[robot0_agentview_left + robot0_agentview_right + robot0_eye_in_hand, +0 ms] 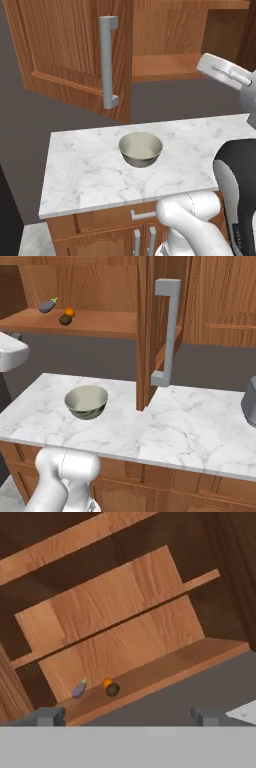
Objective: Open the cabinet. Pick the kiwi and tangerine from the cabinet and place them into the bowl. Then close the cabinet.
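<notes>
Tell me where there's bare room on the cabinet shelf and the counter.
The cabinet shelf is bare from the kiwi rightward to the open door; its left end is crowded with eggplant, tangerine and kiwi. The marble counter is bare all around the bowl.

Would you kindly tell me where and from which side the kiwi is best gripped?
Probably across the kiwi's narrow middle, coming in from the cabinet's open front. The tangerine sits close behind it and the eggplant beside, leaving the front freest.
</notes>
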You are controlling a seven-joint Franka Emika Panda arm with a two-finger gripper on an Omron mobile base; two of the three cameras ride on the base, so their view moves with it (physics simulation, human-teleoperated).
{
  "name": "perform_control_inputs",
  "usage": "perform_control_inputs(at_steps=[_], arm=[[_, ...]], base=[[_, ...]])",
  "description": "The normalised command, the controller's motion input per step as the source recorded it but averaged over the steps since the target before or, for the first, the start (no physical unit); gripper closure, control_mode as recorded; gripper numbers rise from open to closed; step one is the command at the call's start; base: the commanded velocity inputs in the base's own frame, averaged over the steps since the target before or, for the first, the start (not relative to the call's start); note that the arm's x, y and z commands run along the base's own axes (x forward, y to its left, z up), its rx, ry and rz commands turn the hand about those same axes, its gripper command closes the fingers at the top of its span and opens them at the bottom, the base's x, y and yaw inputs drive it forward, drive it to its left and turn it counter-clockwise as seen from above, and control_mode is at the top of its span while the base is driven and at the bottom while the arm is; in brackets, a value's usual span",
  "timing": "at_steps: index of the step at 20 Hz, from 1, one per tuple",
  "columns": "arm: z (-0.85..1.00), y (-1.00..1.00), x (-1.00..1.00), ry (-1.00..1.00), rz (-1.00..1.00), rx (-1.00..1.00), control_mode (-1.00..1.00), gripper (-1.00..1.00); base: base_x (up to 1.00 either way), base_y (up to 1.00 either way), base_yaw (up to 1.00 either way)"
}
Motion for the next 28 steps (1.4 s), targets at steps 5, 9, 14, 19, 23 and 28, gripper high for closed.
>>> perform_control_inputs(at_steps=[5,9,14,19,23,28], arm=[[-0.23,-0.37,0.34,0.3,0.07,0.24,-1.0,-1.0],[-0.46,-0.02,0.64,0.36,0.04,0.2,-1.0,-1.0],[-0.62,0.07,0.43,0.26,0.01,0.16,-1.0,-1.0],[-0.34,0.11,0.06,0.03,0.0,0.13,-1.0,-1.0],[0.0,0.14,0.08,0.0,0.0,0.16,-1.0,-1.0],[0.0,0.33,0.26,0.04,0.03,0.28,-1.0,-1.0]], base=[[0.0,0.0,0.0],[0.0,0.0,0.0],[0.0,0.0,0.0],[0.0,0.0,0.0],[0.0,0.0,0.0],[0.0,0.0,0.0]])
